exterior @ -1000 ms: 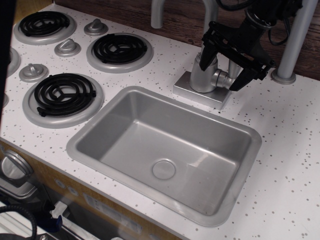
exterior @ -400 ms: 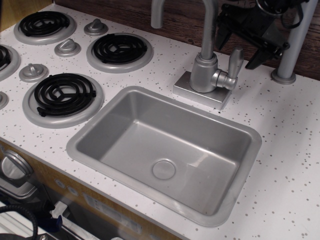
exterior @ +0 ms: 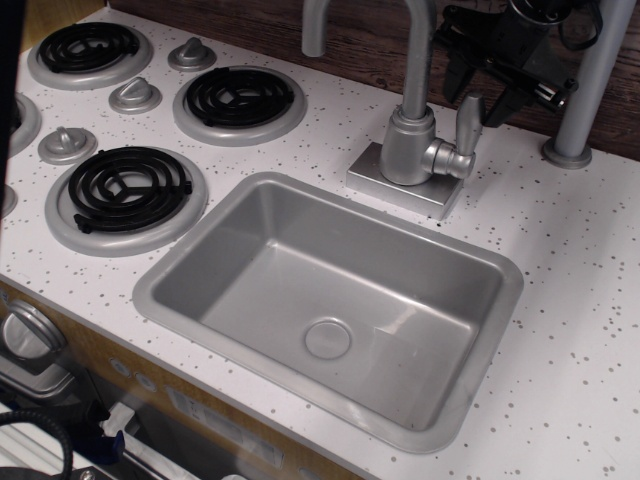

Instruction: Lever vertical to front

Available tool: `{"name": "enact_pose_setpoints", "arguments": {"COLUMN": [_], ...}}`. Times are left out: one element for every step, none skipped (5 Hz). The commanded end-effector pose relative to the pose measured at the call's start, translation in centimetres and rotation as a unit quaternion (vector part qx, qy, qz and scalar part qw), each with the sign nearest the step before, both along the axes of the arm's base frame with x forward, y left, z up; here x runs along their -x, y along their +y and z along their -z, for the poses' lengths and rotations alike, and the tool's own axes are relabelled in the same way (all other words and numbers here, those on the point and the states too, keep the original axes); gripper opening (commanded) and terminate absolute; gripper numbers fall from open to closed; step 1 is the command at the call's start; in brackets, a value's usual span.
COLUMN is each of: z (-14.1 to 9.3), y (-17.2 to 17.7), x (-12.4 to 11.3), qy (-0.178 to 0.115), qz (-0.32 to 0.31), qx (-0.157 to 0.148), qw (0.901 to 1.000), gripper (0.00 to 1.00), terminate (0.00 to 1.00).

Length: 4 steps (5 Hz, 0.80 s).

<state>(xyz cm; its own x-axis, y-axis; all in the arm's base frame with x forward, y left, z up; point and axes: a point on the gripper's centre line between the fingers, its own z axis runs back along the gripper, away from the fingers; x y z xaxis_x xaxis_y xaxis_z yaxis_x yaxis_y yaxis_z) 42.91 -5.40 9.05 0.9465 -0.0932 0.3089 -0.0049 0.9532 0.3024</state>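
From my remote station, only the lower end of the arm shows, along the top right edge of the frame. The gripper (exterior: pixel 500 72) is matte black throughout, built of flat angular plates with hard straight edges, ending in two pointed fingers (exterior: pixel 458 82) that taper to wedge-like tips. A slim black bar runs across the body, catching a thin line of light along its upper edge and ending in a small rounded cap. Above it I can make out a glossy dark rounded housing and a loop of black cable (exterior: pixel 578 22) (its far end runs out of frame). No markings or screws are legible to me.
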Motion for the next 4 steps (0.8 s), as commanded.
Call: {"name": "enact_pose_setpoints", "arguments": {"z": [-2.0, -2.3, -1.8, -0.1], "y": [0.1, -0.1, 0.4, 1.3], "x": [0.2, 2.1, 3.3, 3.1], "qy": [-0.003, 0.022, 0.054, 0.069], "qz": [-0.018, -0.04, -0.044, -0.033], "qx": [0.016, 0.015, 0.028, 0.053], "qw": [0.9997, 0.9988, 0.9972, 0.9957], "gripper": [0.0, 0.0, 0.0, 0.0], "terminate": [0.0, 0.0, 0.0, 0.0]}}
